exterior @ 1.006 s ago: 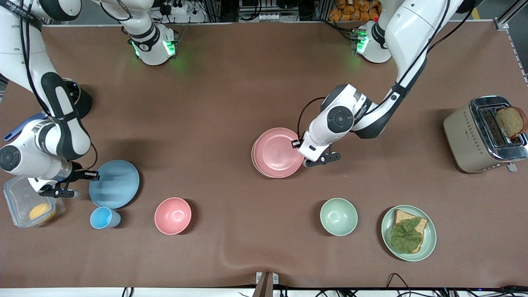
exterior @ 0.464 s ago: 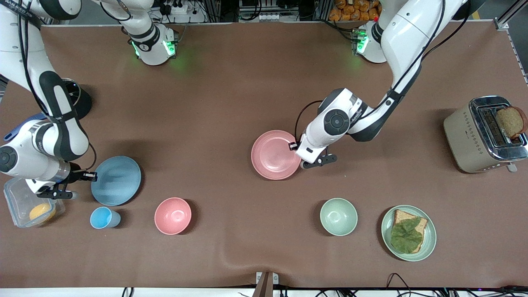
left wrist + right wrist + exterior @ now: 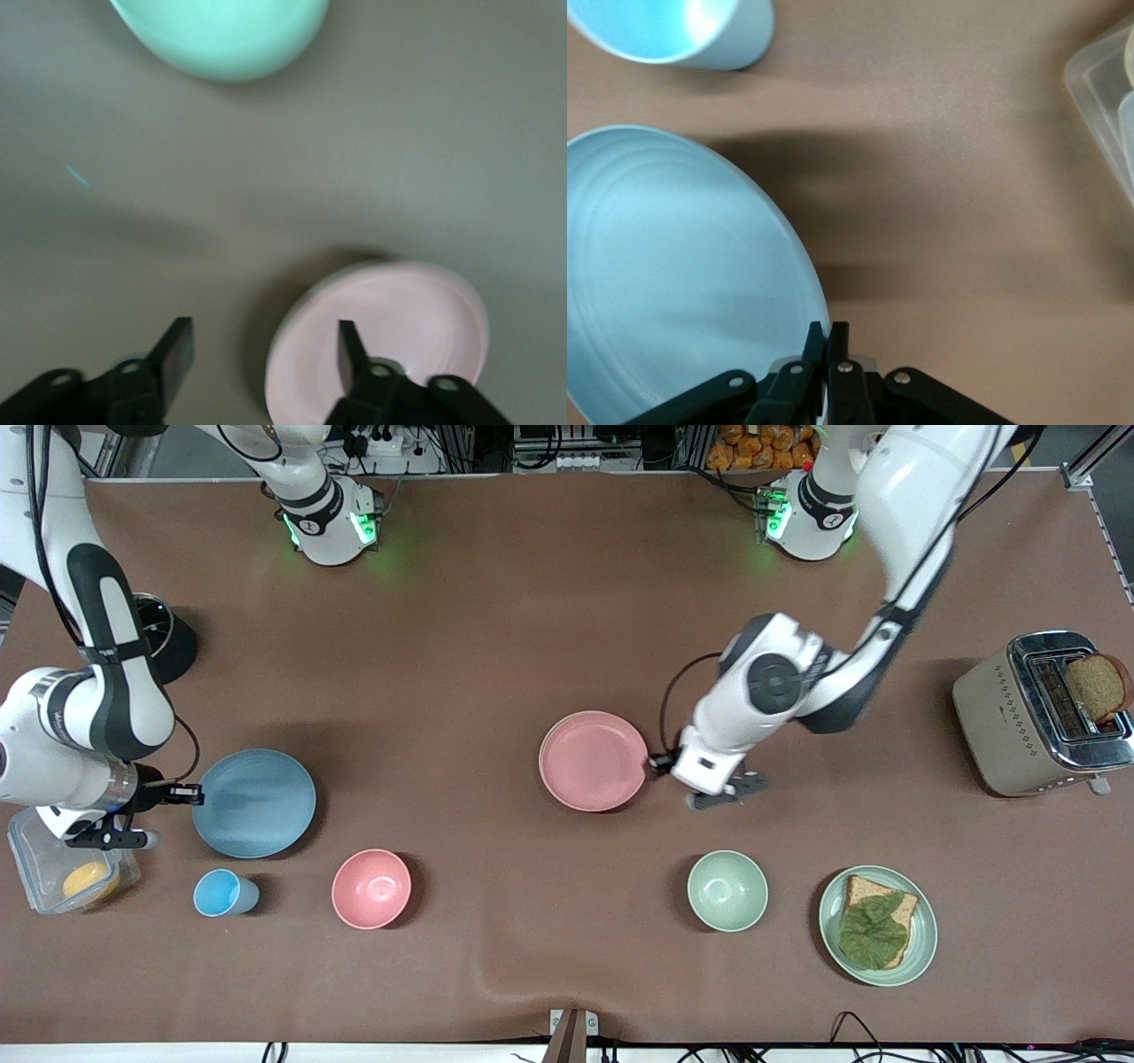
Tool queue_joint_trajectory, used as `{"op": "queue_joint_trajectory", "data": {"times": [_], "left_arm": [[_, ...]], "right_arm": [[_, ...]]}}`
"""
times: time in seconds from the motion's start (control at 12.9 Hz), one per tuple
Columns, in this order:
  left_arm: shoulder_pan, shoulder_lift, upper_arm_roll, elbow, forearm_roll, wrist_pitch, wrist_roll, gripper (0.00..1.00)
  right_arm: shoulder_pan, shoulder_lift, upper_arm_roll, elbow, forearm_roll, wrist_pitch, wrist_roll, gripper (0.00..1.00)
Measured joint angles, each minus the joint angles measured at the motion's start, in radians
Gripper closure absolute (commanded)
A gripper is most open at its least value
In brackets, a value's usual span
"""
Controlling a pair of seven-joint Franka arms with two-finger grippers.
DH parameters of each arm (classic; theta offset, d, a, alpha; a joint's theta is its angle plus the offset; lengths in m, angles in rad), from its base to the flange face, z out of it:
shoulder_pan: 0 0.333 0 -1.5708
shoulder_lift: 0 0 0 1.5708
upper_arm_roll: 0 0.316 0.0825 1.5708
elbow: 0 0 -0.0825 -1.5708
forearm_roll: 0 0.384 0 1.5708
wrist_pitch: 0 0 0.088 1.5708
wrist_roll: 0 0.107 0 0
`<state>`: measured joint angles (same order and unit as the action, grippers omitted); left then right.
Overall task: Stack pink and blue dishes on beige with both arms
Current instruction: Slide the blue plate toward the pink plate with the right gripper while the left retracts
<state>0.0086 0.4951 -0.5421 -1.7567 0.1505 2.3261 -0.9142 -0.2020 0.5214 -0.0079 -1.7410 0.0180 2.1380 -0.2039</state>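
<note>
The pink plate (image 3: pixel 594 760) lies flat near the middle of the worktop (image 3: pixel 496 646). In the left wrist view a thin pale rim shows under its edge, which I judge to be the beige plate (image 3: pixel 285 329), so this half of the stack seems done. The left end effector (image 3: pixel 263 354) is over the edge of the pink plate that faces the left arm's end of the worktop. Its fingers (image 3: pixel 177 352) are spread wide and carry nothing: one is above the plate's border, the other above bare worktop. This fits a hand that is free of the plate and can leave room for the next one. The right end effector (image 3: pixel 827 341) is near the right arm's end of the worktop, with its fingers pressed together on the thin rim of the blue plate (image 3: pixel 254 803). A grip on the rim is the practical way to take such a flat dish. The shadow beside the plate suggests it is raised a little from the worktop, but I cannot be sure. It is close to the blue cup (image 3: pixel 221 893) and to the clear box (image 3: pixel 62 868), and well apart from the pink plate. I think the remaining step is to carry the blue plate toward the middle and lay it on the pink one. With such a narrow grip the plate may tilt or slip.
</note>
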Motion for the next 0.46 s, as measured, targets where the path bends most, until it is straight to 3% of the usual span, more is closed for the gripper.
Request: {"op": "queue_joint_trajectory", "data": {"times": [0.31,0.46], "left_arm": [[0.188,-0.271,0.001,0.057,0.002,-0.267,0.269,0.0],[0.263,-0.338,0.003,0.133,0.002,-0.42,0.416,0.0]], "right_arm": [[0.006,-0.057,0.059,0.002,0.017,-0.074,0.045,1.0],[0.013,-0.082,0.117,0.004,0.036,-0.115,0.127,1.0]]}}
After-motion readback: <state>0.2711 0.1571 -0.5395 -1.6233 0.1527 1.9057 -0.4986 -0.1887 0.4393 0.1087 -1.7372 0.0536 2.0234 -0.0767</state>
